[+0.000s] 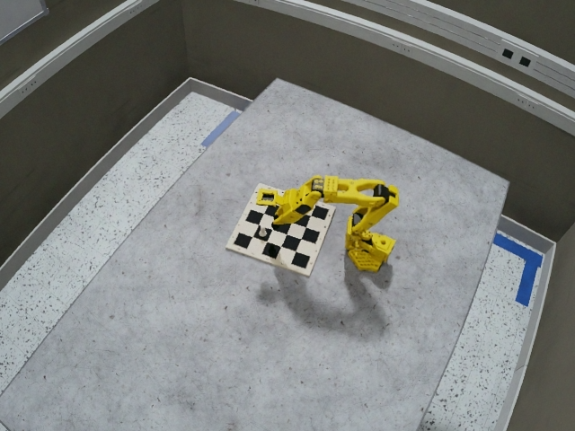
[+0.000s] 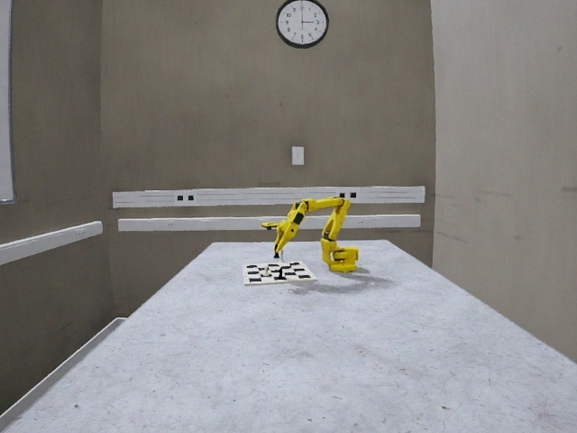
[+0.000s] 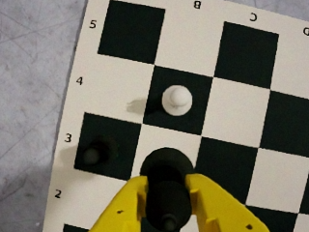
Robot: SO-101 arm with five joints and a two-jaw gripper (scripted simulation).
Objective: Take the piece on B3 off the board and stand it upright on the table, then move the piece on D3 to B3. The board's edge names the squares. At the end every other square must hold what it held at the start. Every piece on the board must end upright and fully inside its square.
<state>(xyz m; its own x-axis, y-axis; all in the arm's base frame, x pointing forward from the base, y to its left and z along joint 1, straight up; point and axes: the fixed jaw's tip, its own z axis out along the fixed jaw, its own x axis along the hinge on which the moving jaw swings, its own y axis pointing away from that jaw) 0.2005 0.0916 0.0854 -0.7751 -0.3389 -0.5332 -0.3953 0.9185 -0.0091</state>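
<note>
The chessboard lies on the grey table beside the arm's base. My gripper is shut on a black piece and holds it a little above the board. In the wrist view the piece hangs over B3, near the line to B2. A white piece stands upright on B4. Another black piece stands on A3.
The yellow arm base stands on the table right of the board. The table is edged by a drop to the speckled floor on the left and right.
</note>
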